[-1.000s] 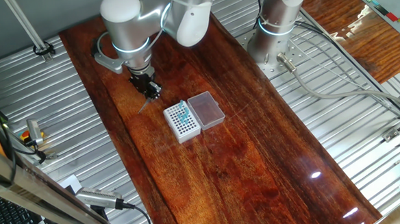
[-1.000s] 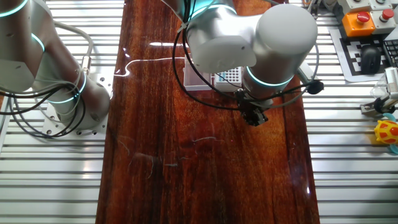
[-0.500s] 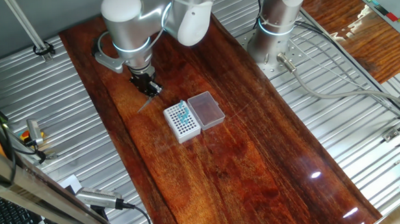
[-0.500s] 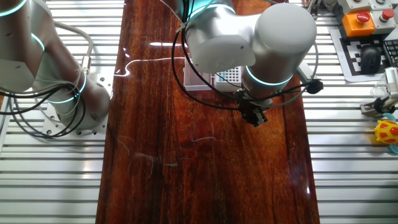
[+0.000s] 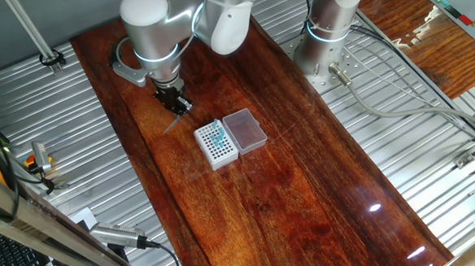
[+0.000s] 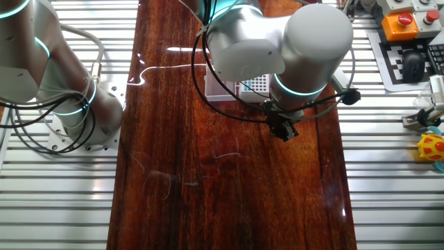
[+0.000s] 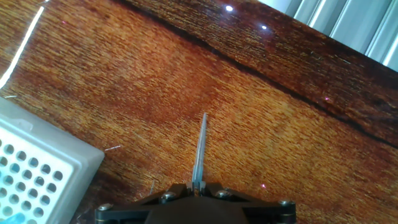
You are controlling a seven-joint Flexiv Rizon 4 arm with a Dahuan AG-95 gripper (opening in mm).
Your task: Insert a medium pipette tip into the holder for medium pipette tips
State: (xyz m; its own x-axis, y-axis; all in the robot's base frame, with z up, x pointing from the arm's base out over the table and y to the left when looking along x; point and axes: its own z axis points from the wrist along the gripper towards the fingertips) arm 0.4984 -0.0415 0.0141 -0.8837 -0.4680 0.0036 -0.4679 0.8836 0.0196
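Observation:
My gripper [image 5: 176, 105] hangs over the wooden table, to the upper left of the white holder [image 5: 216, 145], which has a grid of dark holes and a few teal tips. The gripper is shut on the medium pipette tip [image 7: 200, 149], a thin pale needle that sticks out from between the jaws and points down at the wood. In the hand view the holder's corner [image 7: 37, 174] lies at the lower left, apart from the tip. In the other fixed view the gripper [image 6: 284, 130] is below the holder [image 6: 254, 85], which the arm mostly hides.
A clear pinkish box [image 5: 245, 130] stands right against the holder's right side. A second arm's base [image 5: 324, 47] stands at the table's far right edge. Ribbed metal panels [image 5: 51, 143] flank the wooden table [image 5: 290, 195].
The gripper has stayed in place with the tip in it; nothing else has moved.

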